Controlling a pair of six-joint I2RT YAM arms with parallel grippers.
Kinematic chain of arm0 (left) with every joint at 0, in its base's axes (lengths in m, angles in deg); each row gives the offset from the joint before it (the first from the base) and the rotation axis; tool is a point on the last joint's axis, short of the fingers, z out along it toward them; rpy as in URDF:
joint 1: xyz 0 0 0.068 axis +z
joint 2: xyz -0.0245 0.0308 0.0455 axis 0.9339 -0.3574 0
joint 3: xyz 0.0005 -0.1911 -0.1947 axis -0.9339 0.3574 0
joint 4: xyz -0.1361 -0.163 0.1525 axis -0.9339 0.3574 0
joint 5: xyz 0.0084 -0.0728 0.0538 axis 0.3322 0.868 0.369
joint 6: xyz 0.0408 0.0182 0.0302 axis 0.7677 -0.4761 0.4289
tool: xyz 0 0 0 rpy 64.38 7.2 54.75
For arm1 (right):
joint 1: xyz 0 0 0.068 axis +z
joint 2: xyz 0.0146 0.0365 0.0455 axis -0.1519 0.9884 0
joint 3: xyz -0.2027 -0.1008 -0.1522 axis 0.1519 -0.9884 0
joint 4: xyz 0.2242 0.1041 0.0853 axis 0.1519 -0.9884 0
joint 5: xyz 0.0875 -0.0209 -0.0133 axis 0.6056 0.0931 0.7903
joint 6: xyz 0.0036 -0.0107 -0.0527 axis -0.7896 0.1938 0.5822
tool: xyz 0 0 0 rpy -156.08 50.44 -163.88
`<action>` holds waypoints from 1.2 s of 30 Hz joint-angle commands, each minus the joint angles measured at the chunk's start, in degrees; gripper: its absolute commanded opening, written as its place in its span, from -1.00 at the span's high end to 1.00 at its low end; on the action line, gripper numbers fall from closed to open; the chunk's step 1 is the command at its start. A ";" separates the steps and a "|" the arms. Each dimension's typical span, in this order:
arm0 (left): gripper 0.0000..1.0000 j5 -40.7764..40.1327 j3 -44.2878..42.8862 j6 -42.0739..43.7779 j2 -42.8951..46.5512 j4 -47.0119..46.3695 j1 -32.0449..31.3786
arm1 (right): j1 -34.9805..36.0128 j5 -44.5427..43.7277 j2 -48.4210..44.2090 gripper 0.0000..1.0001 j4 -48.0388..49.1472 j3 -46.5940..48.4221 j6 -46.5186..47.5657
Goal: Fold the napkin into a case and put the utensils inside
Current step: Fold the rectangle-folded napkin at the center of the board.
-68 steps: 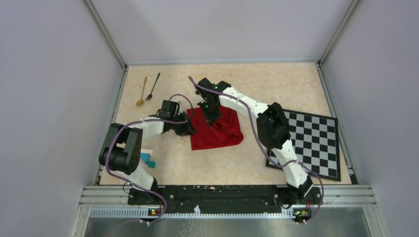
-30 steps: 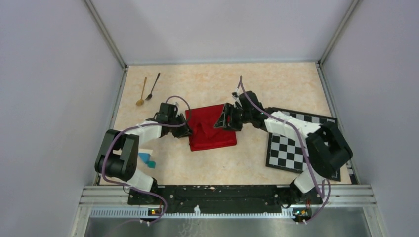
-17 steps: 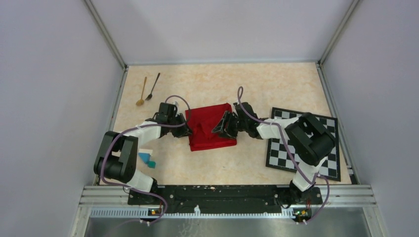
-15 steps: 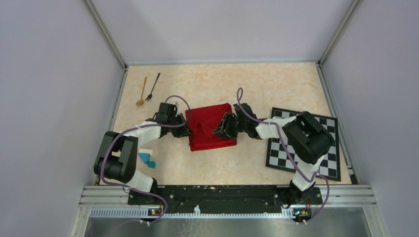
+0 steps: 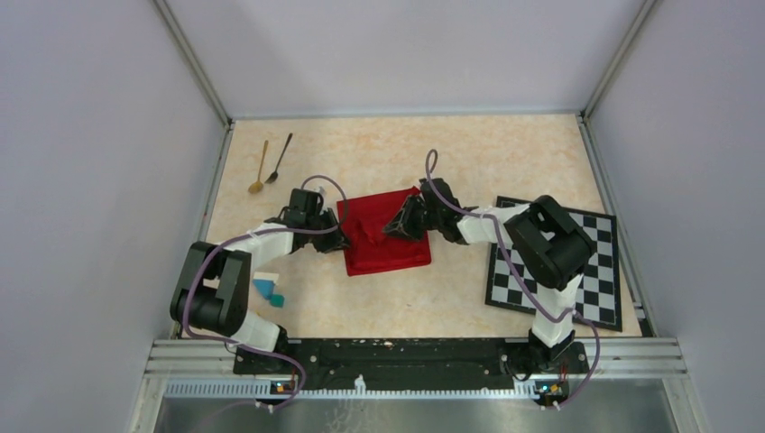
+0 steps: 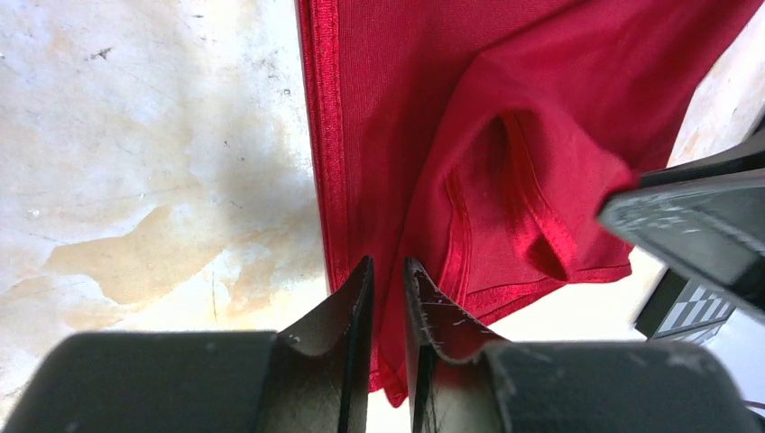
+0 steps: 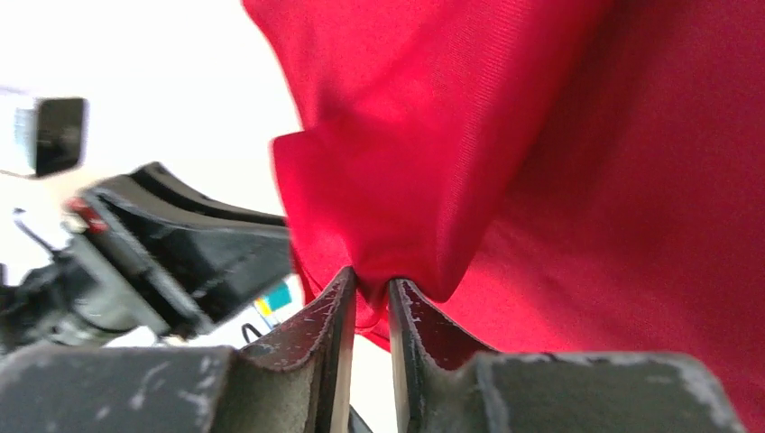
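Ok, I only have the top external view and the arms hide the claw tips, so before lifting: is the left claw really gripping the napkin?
Observer: Yes. The left wrist view shows the left claw pinched shut on the napkin right by its hemmed edge, with red cloth in the gap between its fingers.
Operator: And the right one?
Observer: In the right wrist view the right claw is closed on a raised pucker of the cloth, gathered into its tips.
Operator: Is the cloth one layer on the left side?
Observer: No. The left wrist view shows a folded-over flap with its own hem lying on the lower layer, beside the left claw.
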 commanded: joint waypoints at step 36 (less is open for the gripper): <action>-0.15 -2.17 -0.89 -0.10 18.64 7.60 0.15 | -2.29 -9.98 -1.82 0.62 -44.29 10.56 41.76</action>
